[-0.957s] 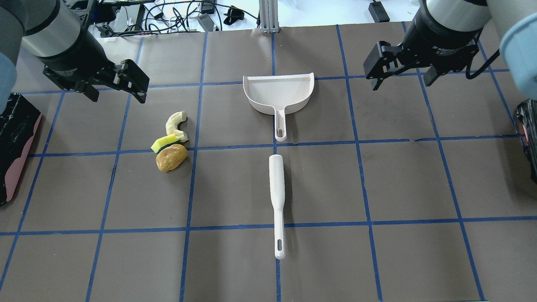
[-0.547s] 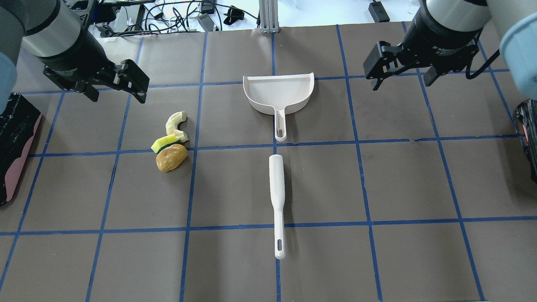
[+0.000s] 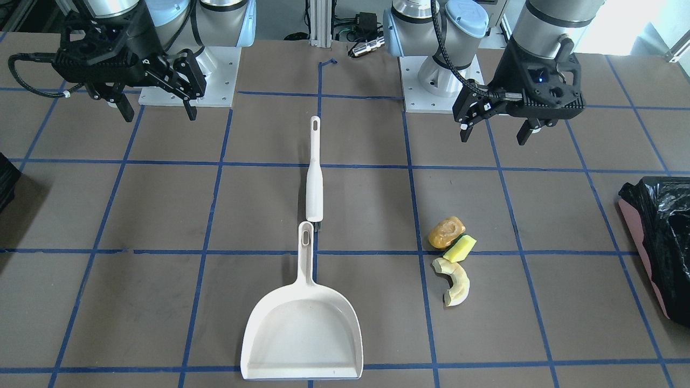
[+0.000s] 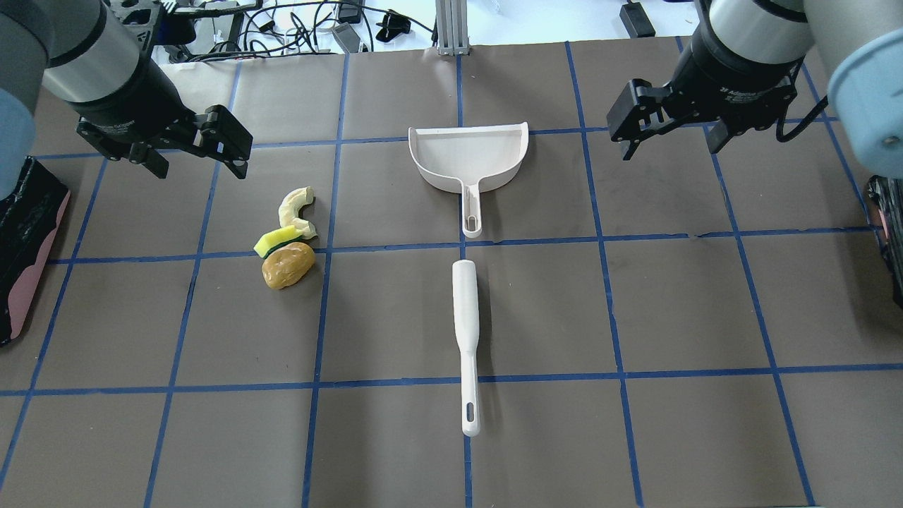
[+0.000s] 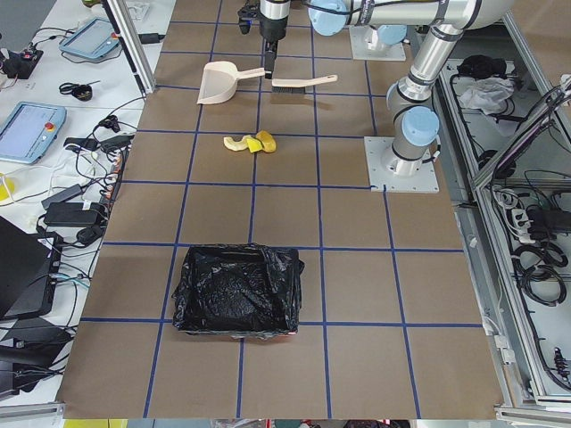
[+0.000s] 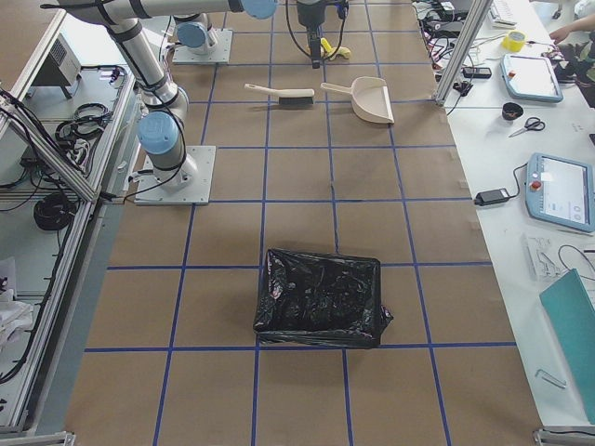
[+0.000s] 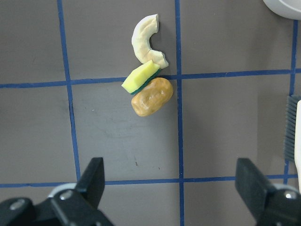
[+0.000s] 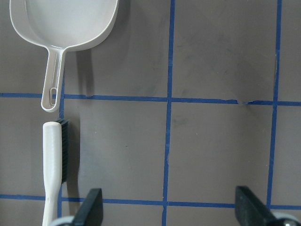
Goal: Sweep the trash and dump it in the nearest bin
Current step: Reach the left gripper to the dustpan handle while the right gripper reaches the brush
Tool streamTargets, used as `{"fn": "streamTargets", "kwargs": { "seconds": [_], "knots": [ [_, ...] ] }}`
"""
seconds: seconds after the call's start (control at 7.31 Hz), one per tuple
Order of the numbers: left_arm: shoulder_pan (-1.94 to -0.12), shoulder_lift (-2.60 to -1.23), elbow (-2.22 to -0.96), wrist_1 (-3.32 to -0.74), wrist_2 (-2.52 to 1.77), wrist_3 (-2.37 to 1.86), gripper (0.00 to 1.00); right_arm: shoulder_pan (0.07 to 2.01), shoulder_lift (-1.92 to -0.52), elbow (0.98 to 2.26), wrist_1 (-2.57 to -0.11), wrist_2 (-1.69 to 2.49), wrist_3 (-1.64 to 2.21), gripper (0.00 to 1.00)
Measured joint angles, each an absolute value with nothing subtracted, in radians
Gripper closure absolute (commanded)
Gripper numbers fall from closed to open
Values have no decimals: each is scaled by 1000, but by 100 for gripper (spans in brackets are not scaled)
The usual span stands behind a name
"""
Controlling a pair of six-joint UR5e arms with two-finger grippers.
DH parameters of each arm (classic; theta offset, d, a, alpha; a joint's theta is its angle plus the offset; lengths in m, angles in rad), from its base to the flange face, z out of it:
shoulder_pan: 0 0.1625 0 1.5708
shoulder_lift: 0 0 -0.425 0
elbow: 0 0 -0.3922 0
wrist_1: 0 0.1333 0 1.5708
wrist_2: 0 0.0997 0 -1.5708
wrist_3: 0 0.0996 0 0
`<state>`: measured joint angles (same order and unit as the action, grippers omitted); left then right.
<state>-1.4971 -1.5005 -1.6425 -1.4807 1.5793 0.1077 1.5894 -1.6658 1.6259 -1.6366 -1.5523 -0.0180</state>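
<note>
Trash (image 4: 276,242) in the overhead view, a glossy orange-brown lump (image 4: 288,265), a yellow-green sponge block (image 4: 268,244) and a curved pale squash slice (image 4: 295,209), lies bunched between the white plastic dustpan (image 4: 465,152) and the black-lined salmon-pink bin (image 4: 32,279). The wrist views show my left gripper (image 7: 169,176) and my right gripper (image 8: 169,197) each spread wide, empty.

Bin (image 3: 655,215) partly beyond view's edge

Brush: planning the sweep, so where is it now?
In the overhead view the brush lies mid-table, below the dustpan handle and in line with it, right of the trash.
</note>
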Motion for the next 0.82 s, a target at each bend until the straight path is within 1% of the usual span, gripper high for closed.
{"fn": "streamTargets", "kwargs": {
  "seconds": [0.27, 0.41, 0.68, 0.82],
  "knots": [
    [-1495, -1534, -1644, -1450, 1580, 70, 0, 1592, -1654, 1713, -1665, -1558, -16, 0],
    [-1496, -1563, -1633, -1440, 1598, 34, 0, 1606, -1636, 1783, -1749, -1554, -15, 0],
    [-1510, -1635, -1591, -1435, 1634, -31, 0, 1697, -1597, 1891, -1903, -1557, 8, 0],
    [-1532, -1677, -1568, -1427, 1637, -80, 0, 1760, -1573, 1911, -1931, -1560, 52, 2]
  ]
}}
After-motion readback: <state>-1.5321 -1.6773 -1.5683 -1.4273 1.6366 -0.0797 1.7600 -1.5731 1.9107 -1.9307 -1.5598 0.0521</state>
